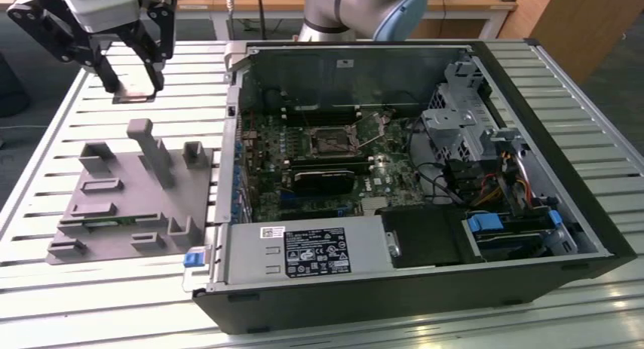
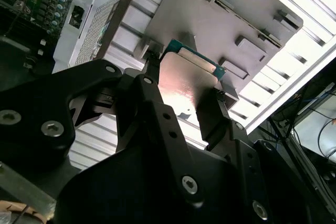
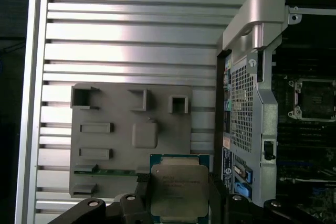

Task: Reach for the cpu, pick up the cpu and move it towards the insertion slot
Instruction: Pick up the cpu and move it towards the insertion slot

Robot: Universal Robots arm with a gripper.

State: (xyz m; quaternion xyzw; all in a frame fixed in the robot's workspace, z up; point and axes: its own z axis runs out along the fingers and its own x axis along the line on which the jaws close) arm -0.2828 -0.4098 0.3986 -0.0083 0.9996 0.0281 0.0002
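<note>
Black and two-fingered, the gripper (image 1: 134, 89) is hanging high over the slatted metal table (image 1: 60, 130) at the exterior view's left, its fingers closed onto the edges of the small, flat, square cpu (image 1: 134, 97) with the silvery metal top. In the first wrist view the silvery lid of the chip (image 3: 179, 191) is facing the camera, framed by a thin green rim, and the fingers (image 3: 140, 195) are pinching it on two opposite sides. It is lying level, flat face up. Being square, it has no real long axis, and I cannot make out a corner mark.

Below it, the grey plastic fixture plate (image 1: 116, 206) with its upright blocks is sitting on the slats, well apart from the chip.

Further toward the exterior view's right, the open black computer case (image 1: 423, 289) is lying on its side, and the square dark insertion slot (image 1: 330, 140) with its shiny frame is sitting in the green board, well away from the chip.

To my eye, the carry wants doing level, with the hold kept firm on those thin edges, clearing the case wall and squaring the chip's sides to the socket frame.
</note>
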